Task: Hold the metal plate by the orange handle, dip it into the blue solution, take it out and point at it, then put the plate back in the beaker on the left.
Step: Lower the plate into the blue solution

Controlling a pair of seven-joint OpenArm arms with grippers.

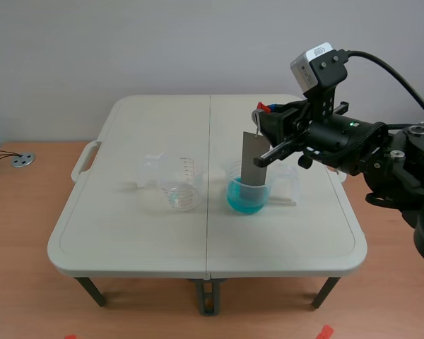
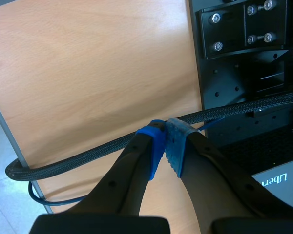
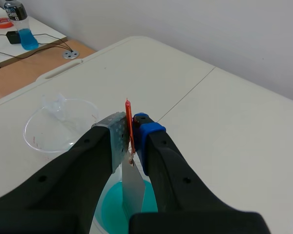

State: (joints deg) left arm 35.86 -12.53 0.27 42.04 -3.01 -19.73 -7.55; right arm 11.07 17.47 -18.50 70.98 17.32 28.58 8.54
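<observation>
Grey metal plate [image 1: 254,158] hanging upright from the right claw [image 3: 132,132], whose pads are clamped on the thin orange handle [image 3: 128,114] at the plate's top edge. The plate's lower end sits inside the right-hand beaker [image 1: 231,174] on the worktop [image 1: 162,233], at or just in the blue solution [image 1: 244,200]. The plate is judged thin, stiff and light, and slippery once wet, so the handle is the proper hold. The empty clear beaker on the left [image 1: 181,189] looks light and easily tipped. The left claw [image 2: 165,144] is closed on nothing, well away from the beakers.
</observation>
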